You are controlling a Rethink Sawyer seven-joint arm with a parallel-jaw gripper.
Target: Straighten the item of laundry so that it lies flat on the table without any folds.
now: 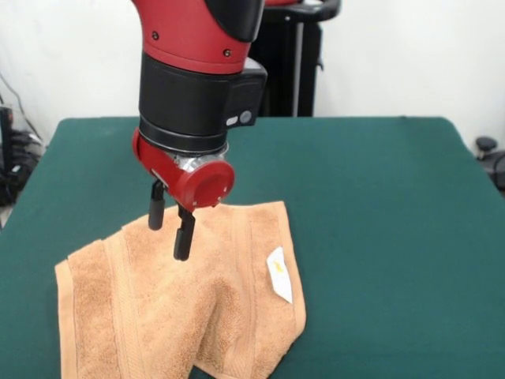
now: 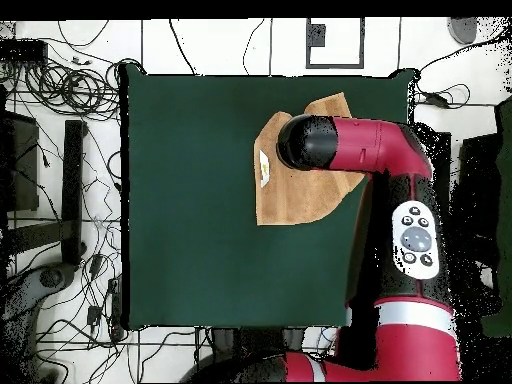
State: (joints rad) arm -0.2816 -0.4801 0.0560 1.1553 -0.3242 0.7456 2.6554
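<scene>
Green table [image 1: 379,197] wide, mostly bare. Orange towel [image 1: 158,316] rumpled at near-left corner in front view, a flap folded over below the label [image 1: 279,275]. Gripper [image 1: 170,229] poised above, fingers apart, empty. Risk: pinching both layers, dragging fold along.

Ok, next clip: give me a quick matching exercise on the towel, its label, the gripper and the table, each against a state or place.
Things:
1. towel
2. white label
3. gripper
4. table

States:
a. open, poised over the cloth
b. dark green, mostly bare
c. rumpled, with a fold
d. near one edge of the cloth

Pairs: 1-c, 2-d, 3-a, 4-b
</scene>
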